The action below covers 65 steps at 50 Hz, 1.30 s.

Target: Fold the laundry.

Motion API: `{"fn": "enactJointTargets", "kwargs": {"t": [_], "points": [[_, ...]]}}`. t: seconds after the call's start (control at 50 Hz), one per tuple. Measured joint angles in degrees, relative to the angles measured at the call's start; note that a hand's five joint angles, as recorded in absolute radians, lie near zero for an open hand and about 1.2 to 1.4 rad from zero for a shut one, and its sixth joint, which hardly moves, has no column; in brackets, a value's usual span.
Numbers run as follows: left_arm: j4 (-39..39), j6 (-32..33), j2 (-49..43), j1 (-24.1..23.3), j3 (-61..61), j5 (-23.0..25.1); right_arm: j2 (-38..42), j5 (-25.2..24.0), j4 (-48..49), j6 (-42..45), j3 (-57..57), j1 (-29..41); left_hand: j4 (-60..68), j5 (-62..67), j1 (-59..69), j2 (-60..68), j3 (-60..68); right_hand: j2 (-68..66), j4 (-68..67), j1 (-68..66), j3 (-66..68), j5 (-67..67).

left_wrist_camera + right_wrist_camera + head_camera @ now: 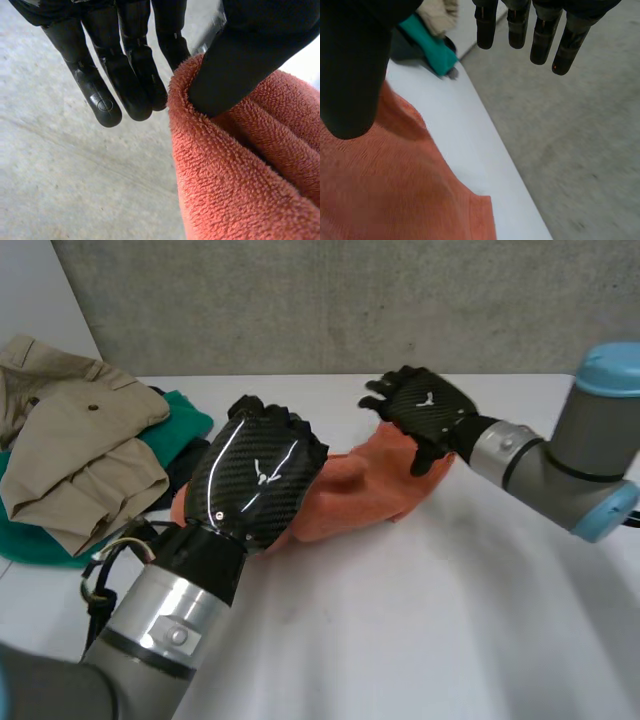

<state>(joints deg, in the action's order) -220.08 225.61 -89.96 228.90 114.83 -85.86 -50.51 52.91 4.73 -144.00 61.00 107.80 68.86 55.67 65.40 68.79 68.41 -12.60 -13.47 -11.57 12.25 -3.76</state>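
An orange towel lies bunched in the middle of the white table. My left hand sits on the towel's left end. In the left wrist view its thumb digs into a fold of the towel, and its straight fingers close against the fold's outer edge, pinching it. My right hand hovers over the towel's far right corner. In the right wrist view its fingers are straight and spread and hold nothing, with the towel below the thumb.
A pile of clothes lies at the table's left: a beige garment on a teal cloth, with the teal cloth beyond the right thumb. A grey wall rises behind the table's far edge.
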Motion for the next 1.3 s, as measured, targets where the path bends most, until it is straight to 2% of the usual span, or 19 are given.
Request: {"fn": "enactJointTargets", "kwargs": {"t": [0.16,0.22,0.24,0.26,0.3,0.34,0.36,0.44,0.46,0.6,0.72,0.8,0.84,0.94,1.0,1.04,1.08,1.2,1.3], "points": [[1.5,0.0,6.2,-1.8,1.0,0.1,9.6,-3.7,-0.2,0.1,-6.0,5.3,0.0,0.0,0.0,0.0,0.0,-0.2,-0.1,-0.1,0.2,-0.1],[1.9,0.0,7.2,-2.0,1.0,0.1,11.9,-5.2,-0.3,0.2,-6.5,6.6,0.0,0.0,0.0,0.0,0.0,-7.3,-6.4,-5.4,7.7,-6.3],[2.1,0.1,7.7,-2.0,0.9,0.1,13.2,-6.0,-0.4,0.3,-6.6,7.2,0.0,0.0,0.0,0.0,0.0,-14.4,-13.5,-12.1,14.9,-12.8],[2.1,0.1,7.9,-2.0,0.9,0.1,13.3,-6.2,-0.5,0.4,-6.6,7.3,0.0,0.0,0.0,0.0,0.0,-14.4,-13.5,-12.1,14.9,-12.8],[2.2,0.3,8.1,-1.9,0.8,0.2,14.1,-6.7,-0.7,0.8,-6.6,7.5,0.0,0.0,0.0,0.0,0.0,-35.1,-33.7,-31.8,35.0,-31.6],[2.2,0.9,8.1,-1.7,0.7,0.2,14.1,-6.8,-0.7,1.0,-6.6,7.4,0.0,0.0,0.0,0.0,0.0,-35.1,-33.7,-31.8,35.0,-31.6],[2.2,1.3,8.1,-1.6,0.6,0.2,13.9,-6.7,-0.8,1.4,-6.6,7.3,0.0,0.0,0.0,0.0,0.0,-53.8,-52.1,-44.7,53.2,-50.1],[2.1,3.1,7.8,-0.6,0.4,0.2,10.4,-3.8,-0.4,2.0,-6.6,6.4,0.0,0.0,0.0,0.0,0.0,-55.0,-54.6,-45.2,55.6,-52.4],[2.1,3.4,7.7,-0.4,0.3,0.2,9.9,-3.3,-0.4,2.1,-6.6,6.2,0.0,0.0,0.0,0.0,0.0,-55.0,-54.6,-45.2,55.6,-52.5],[1.7,4.6,6.2,4.3,-0.8,0.3,-4.4,11.1,1.2,2.4,-0.6,2.6,0.0,0.0,0.0,0.0,0.0,-55.0,-54.6,-45.3,55.6,-52.9],[1.5,4.2,2.7,7.6,-2.4,0.2,-15.6,17.0,-0.7,3.5,10.7,-0.2,0.0,0.0,0.0,0.0,0.0,-55.0,-54.6,-45.3,55.6,-52.9],[1.4,4.0,0.7,8.1,-3.1,0.2,-18.2,17.6,-2.5,4.1,14.3,-0.5,0.0,0.0,0.0,0.0,0.0,-55.0,-54.6,-45.3,55.6,-52.9],[1.3,3.7,-2.9,8.4,-4.3,0.3,-23.7,18.0,-8.9,5.2,21.7,-0.4,0.0,0.0,0.0,0.0,0.0,-55.0,-54.6,-45.3,55.6,-53.1],[1.3,3.4,-9.0,8.0,-6.2,0.3,-26.0,17.8,-15.5,3.9,26.3,0.8,0.0,0.0,0.0,0.0,0.0,-51.8,-51.3,-43.3,52.4,-50.6],[1.3,3.3,-13.0,7.8,-7.6,0.3,-24.8,18.0,-17.4,1.0,26.4,1.9,0.0,0.0,0.0,0.0,0.0,-31.6,-32.5,-24.3,32.5,-33.2],[1.2,3.3,-15.6,7.7,-8.7,0.2,-23.2,18.7,-17.5,-1.9,25.1,2.3,0.0,0.0,0.0,0.0,0.0,-8.6,-8.5,-6.0,9.6,-8.6],[1.2,3.3,-17.2,7.7,-9.6,0.2,-21.9,19.6,-17.1,-4.2,23.4,2.0,0.0,0.0,0.0,0.0,0.0,-5.1,-4.0,-3.6,5.3,-3.6],[1.2,3.3,-19.0,7.8,-12.1,0.0,-19.9,21.4,-15.8,-7.9,19.0,-1.2,0.0,0.0,0.0,0.0,0.0,-4.6,-3.3,-3.6,4.3,-2.8],[1.2,3.3,-19.0,7.9,-12.9,-0.1,-19.8,21.1,-15.9,-6.9,17.9,-4.1,0.0,0.0,0.0,0.0,0.0,-4.6,-3.3,-3.6,4.3,-2.8]]}}
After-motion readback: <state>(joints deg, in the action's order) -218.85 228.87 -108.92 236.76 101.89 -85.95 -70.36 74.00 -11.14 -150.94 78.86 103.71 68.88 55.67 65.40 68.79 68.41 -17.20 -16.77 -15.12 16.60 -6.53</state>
